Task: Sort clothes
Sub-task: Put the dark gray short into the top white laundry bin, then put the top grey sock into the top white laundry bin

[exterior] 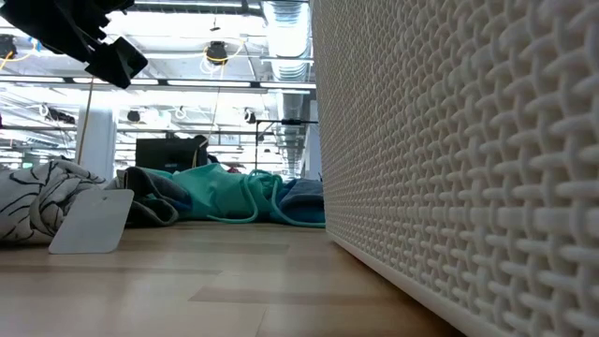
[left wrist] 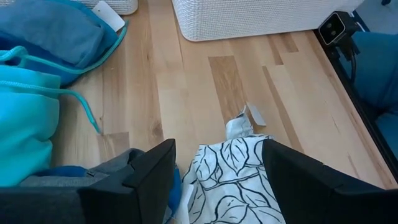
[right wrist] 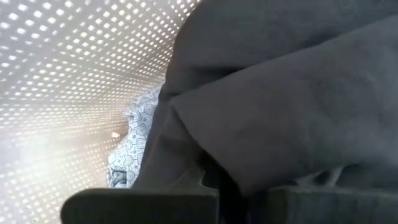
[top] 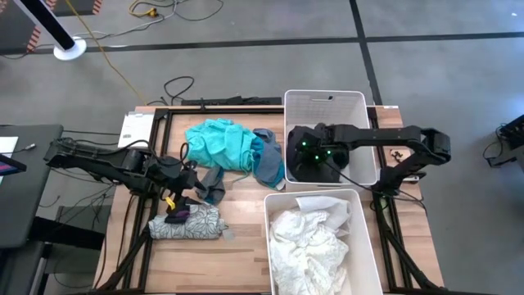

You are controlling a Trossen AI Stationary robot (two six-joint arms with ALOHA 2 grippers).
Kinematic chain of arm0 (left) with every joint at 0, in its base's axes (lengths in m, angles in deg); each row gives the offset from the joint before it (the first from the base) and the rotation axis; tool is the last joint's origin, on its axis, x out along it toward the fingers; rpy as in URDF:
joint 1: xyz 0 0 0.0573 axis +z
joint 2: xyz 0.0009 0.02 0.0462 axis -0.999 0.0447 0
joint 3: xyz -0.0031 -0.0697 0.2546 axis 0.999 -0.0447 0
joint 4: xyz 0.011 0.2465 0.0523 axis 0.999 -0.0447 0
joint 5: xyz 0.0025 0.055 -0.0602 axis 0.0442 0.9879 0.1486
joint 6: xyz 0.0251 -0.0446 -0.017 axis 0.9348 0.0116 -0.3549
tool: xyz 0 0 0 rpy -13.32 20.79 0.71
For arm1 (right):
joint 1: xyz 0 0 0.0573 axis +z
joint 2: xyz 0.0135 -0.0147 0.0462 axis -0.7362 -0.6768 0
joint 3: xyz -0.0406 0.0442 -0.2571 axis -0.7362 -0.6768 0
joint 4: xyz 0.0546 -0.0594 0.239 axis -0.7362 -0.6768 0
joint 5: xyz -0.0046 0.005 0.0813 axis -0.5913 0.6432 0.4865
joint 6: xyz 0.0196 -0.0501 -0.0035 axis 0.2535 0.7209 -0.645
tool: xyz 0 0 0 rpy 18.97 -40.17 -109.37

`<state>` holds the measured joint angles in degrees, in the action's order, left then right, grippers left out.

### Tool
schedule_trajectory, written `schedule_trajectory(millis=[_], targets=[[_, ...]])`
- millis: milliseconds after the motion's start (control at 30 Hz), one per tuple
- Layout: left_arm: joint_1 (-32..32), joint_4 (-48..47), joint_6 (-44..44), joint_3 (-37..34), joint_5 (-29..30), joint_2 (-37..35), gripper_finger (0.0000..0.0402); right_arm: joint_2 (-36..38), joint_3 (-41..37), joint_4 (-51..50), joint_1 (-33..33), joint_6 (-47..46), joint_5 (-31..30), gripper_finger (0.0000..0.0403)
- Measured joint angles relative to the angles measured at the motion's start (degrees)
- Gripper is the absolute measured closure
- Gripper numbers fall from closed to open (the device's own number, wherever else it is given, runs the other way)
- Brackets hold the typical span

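A white garment with dark leaf print [top: 187, 223] lies on the table's near left; it also shows in the left wrist view [left wrist: 231, 190]. My left gripper [top: 182, 197] hovers well above it, open, its fingers either side of the print [left wrist: 217, 171]. A teal garment [top: 219, 141] and a grey-blue one [top: 266, 160] lie heaped at mid table, with a dark grey piece [top: 211, 184] beside my left gripper. My right gripper [top: 304, 152] is down inside the far white bin [top: 327, 102], shut on a dark garment [right wrist: 298, 81]. My right gripper reaches into the far bin from the table's right, slanting down. A fold of the dark garment [right wrist: 208, 177] sits between its two fingers. The cloth bulges over the fingers and hides how far back it reaches. The rest of the garment lies in the bin.
The near white bin [top: 360, 246] holds white clothes [top: 307, 238]. A pale patterned cloth [right wrist: 134, 146] lies in the far bin under the dark garment. A white tag [exterior: 94, 220] leans on the leaf-print garment. Bare wood [left wrist: 186, 93] lies between the clothes and the bins.
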<state>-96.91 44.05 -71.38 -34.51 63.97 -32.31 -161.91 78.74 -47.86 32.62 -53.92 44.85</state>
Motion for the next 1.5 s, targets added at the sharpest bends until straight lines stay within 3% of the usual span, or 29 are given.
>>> schedule_trajectory(millis=[267,467,667,900,1267,1500], targets=[[0.00,-0.02,0.05,0.00,0.88,0.00,0.0166,0.81,0.45,0.37,1.00,-0.01,0.71,0.0377],[0.00,-1.24,-0.04,0.00,1.25,0.00,0.0166,5.25,6.36,-2.96,3.90,0.01,-0.18,0.0373],[0.01,-2.56,-0.20,0.00,4.23,0.02,0.0166,10.61,12.25,-6.51,7.93,0.12,-4.84,0.0349],[0.02,-2.18,-1.94,-2.61,6.06,1.25,0.0166,15.86,15.32,-4.98,15.43,0.52,-8.88,0.0298],[0.02,3.00,-6.46,-5.25,15.52,12.34,0.0166,14.60,15.70,9.99,29.98,4.33,-9.24,0.0159],[0.02,3.69,-10.53,-5.25,26.31,20.19,0.0166,10.68,15.70,10.97,35.03,4.47,-10.47,0.0145]])
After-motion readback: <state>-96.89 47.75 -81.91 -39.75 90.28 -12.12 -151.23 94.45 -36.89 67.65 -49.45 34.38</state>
